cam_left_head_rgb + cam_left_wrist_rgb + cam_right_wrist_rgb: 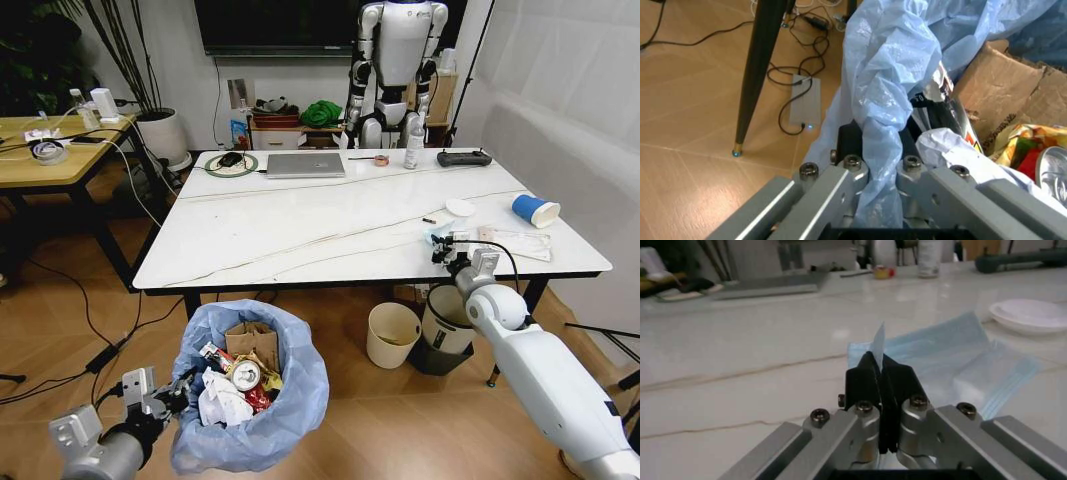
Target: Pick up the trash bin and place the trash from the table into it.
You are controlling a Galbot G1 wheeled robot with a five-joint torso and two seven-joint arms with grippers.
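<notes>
Left gripper [168, 395] clenched on bag rim of bin [250, 400], held low off table's [300, 230] front edge. Right gripper [880, 371] pinched shut on mask [953, 357] corner near front-right edge. Bin lay left and below mask; mask's long axis ran toward lid [460, 207].

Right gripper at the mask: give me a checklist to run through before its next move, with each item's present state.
1. Right gripper shut on the mask: ok, the fingers pinch a corner of it in the right wrist view.
2. Mask lifted off the table: not yet, only the pinched corner is raised.
3. Left gripper holding the bin: ok, it is clamped on the bag at the rim.
4. Bin upright and open: ok, its mouth faces up, below the table's near edge.
5. Room left in the bin: ok, litter sits below the rim.
6. Other trash left on the table: not ok, a blue cup and a white lid remain.
</notes>
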